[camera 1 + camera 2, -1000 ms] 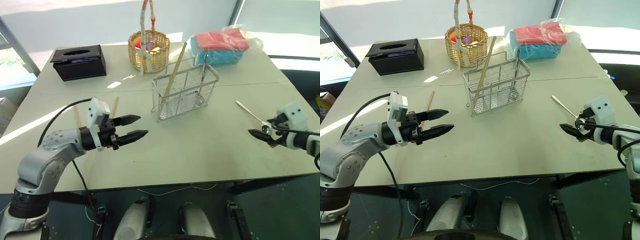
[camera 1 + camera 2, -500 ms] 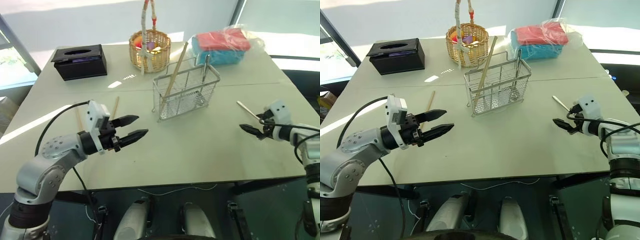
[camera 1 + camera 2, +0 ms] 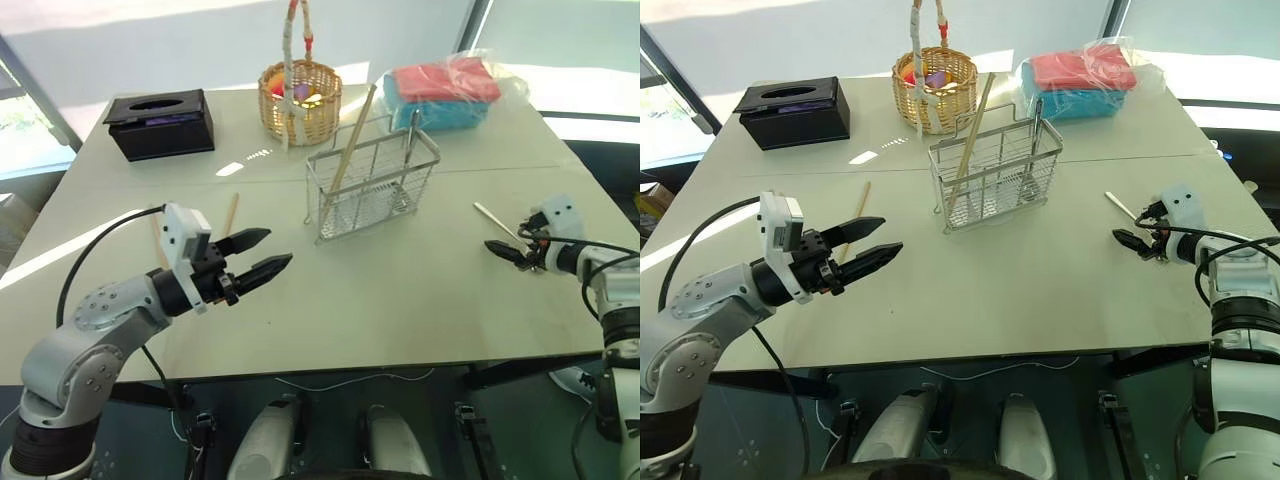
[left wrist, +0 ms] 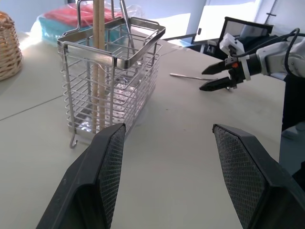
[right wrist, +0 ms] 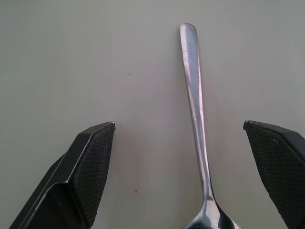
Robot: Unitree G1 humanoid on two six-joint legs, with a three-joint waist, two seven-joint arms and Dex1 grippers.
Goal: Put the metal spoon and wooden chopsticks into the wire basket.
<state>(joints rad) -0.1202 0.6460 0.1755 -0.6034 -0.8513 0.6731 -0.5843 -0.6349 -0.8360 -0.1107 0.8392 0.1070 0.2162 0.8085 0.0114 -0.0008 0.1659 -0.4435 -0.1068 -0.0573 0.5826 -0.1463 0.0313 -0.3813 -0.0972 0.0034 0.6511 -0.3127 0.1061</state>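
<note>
The wire basket (image 3: 372,185) stands mid-table. Two of the wooden chopsticks (image 3: 350,140) lean in it, beside an upright metal utensil (image 3: 410,135). Another chopstick (image 3: 231,212) lies on the table just beyond my left gripper (image 3: 278,248), which hovers open and empty, pointing toward the basket (image 4: 143,45). The metal spoon (image 3: 493,220) lies flat on the table at the right. My right gripper (image 3: 503,250) is low over it and wide open. In the right wrist view the spoon's handle (image 5: 194,95) runs between the two fingers, nearer one of them, untouched.
A round wicker basket (image 3: 300,100) with a tall handle stands behind the wire basket. A black tissue box (image 3: 160,122) sits at the back left. Red and blue cloths in a plastic bag (image 3: 440,92) lie at the back right. The table's right edge is close to the spoon.
My right gripper has moved farther out over the table and lower, so the spoon now lies between its open fingers. The left gripper stayed in place and turned slightly.
</note>
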